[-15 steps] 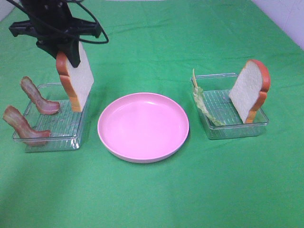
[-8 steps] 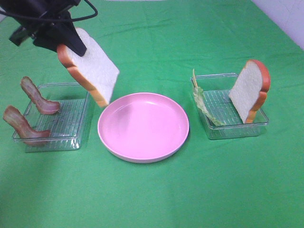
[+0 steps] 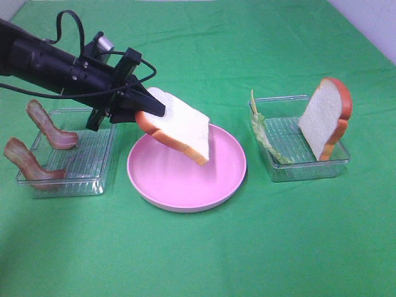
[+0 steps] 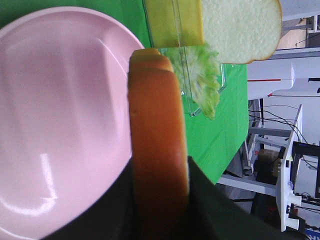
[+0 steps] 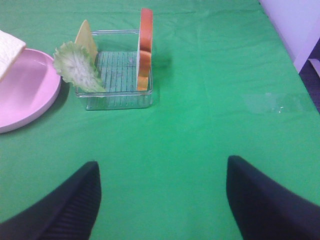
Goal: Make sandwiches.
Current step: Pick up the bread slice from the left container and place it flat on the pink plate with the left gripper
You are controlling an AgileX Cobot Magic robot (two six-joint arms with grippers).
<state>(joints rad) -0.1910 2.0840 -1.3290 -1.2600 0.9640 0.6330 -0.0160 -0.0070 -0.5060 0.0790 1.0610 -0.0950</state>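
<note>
My left gripper (image 3: 140,112) is shut on a white bread slice (image 3: 182,127) with an orange-brown crust (image 4: 157,140). It holds the slice tilted just above the left half of the pink plate (image 3: 185,204). Two bacon strips (image 3: 44,124) (image 3: 25,164) stand in the left clear tray (image 3: 93,179). The right clear tray (image 3: 309,170) holds a lettuce leaf (image 3: 263,133), a yellow cheese slice (image 5: 86,35) and a second bread slice (image 3: 325,117) standing on edge. My right gripper (image 5: 162,200) is open over bare green cloth, well short of that tray.
Green cloth (image 3: 247,260) covers the whole table. The plate (image 5: 20,95) lies between the two trays. A white wall or edge (image 3: 377,25) shows at the far right corner.
My left gripper has carried the bread slice out of the left tray, rightward and down, over the plate. The slice has tipped from upright toward flat.
</note>
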